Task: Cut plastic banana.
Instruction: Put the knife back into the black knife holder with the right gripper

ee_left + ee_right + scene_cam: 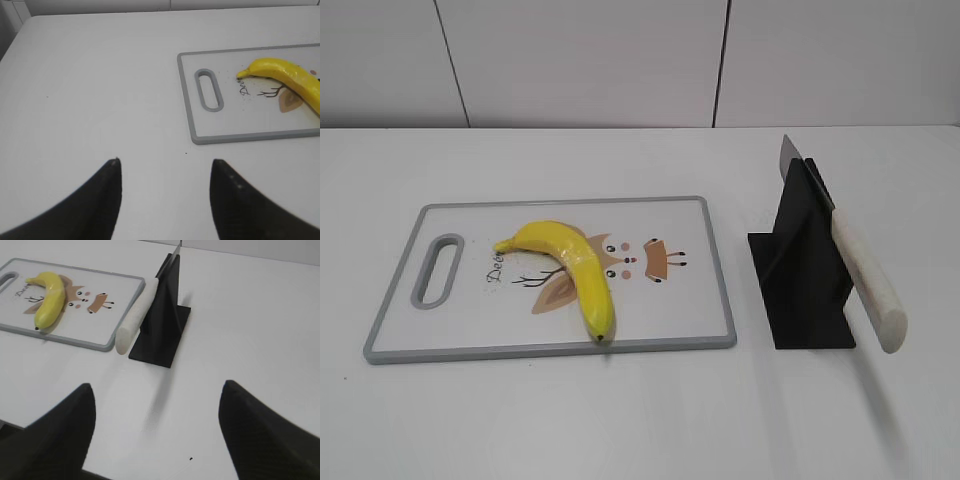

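Observation:
The plastic banana (575, 268) is glossy yellow and curved. It lies on a white cutting board with a grey rim (705, 260), stem to the left, dark tip near the front edge. It also shows in the left wrist view (290, 80) and the right wrist view (50, 297). A knife with a white handle (868, 280) rests slanted in a black stand (800, 270), right of the board. My left gripper (165, 162) is open and empty over bare table, left of the board. My right gripper (157, 387) is open and empty, in front of the stand (162, 320). Neither gripper shows in the exterior view.
The cutting board has a slot handle (438, 270) at its left end and a deer drawing under the banana. The white table (620, 420) runs back to a white panelled wall.

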You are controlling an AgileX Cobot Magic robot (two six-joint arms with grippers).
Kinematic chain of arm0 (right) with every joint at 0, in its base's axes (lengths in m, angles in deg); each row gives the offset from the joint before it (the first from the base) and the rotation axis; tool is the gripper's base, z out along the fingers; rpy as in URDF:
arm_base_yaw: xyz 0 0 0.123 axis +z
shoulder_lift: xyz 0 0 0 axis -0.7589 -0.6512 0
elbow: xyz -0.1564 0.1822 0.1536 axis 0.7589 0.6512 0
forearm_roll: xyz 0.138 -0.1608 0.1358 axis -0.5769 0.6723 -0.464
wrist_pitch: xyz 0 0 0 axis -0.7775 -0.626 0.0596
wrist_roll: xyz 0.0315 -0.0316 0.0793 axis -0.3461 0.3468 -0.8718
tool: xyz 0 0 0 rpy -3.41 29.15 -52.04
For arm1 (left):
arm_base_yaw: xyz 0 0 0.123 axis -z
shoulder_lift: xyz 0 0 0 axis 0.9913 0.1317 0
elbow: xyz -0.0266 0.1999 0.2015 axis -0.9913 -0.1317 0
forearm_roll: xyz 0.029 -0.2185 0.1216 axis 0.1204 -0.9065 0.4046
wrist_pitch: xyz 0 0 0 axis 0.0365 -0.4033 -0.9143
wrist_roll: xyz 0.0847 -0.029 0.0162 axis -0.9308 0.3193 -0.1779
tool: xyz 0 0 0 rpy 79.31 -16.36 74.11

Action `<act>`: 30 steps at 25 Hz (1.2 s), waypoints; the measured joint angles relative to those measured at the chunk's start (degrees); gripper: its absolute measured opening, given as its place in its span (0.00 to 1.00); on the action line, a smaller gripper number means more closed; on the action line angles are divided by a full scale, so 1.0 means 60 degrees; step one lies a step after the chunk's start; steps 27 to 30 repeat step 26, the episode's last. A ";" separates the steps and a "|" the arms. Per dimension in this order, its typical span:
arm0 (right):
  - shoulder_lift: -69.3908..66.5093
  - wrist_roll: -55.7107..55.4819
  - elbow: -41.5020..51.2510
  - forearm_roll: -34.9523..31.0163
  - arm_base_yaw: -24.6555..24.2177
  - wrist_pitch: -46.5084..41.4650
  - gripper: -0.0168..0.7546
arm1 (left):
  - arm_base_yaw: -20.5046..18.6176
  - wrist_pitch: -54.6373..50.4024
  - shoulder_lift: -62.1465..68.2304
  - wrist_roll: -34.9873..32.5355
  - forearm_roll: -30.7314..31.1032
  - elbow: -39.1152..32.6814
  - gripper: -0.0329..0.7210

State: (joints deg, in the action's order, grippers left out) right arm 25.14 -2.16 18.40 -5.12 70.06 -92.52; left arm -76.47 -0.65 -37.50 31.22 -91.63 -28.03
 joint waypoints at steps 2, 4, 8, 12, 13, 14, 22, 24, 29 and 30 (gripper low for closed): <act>0.0000 0.0000 0.0007 -0.0033 -0.0537 0.0009 0.78 | 0.0000 0.0000 0.0000 0.0000 0.0000 0.0000 0.74; 0.0000 0.0000 0.0007 -0.0054 -0.1130 0.0009 0.78 | 0.0000 0.0000 0.0000 0.0000 -0.0010 0.0000 0.74; 0.0000 0.0000 0.0011 -0.0070 -0.2066 0.0000 0.78 | 0.0000 0.0000 0.0000 0.0000 0.0000 0.0000 0.74; 0.0000 0.0000 0.0011 -0.0070 -0.2391 0.0000 0.78 | 0.0000 0.0000 0.0000 0.0000 -0.0004 0.0000 0.74; 0.0000 0.0000 0.0011 -0.0070 -0.2402 0.0000 0.78 | 0.0000 0.0000 0.0000 0.0000 -0.0011 0.0000 0.74; 0.0000 0.0000 0.0011 -0.0070 -0.2410 0.0000 0.78 | 0.0000 0.0000 0.0000 0.0000 -0.0001 0.0000 0.74; 0.0000 0.0011 0.0011 -0.0082 -0.2410 0.0000 0.78 | 0.0000 0.0000 0.0000 0.0150 0.0035 0.0000 0.74; 0.0000 0.0011 0.0011 -0.0082 -0.2410 0.0000 0.78 | 0.0000 0.0000 0.0000 0.0419 0.0197 0.0000 0.74; 0.0000 0.0011 0.0011 -0.0082 -0.2410 0.0000 0.78 | 0.0000 0.0000 0.0000 0.0575 0.0288 0.0000 0.74; 0.0000 0.0011 0.0011 -0.0082 -0.2410 0.0000 0.78 | 0.0000 0.0000 0.0000 0.0575 0.0288 0.0000 0.74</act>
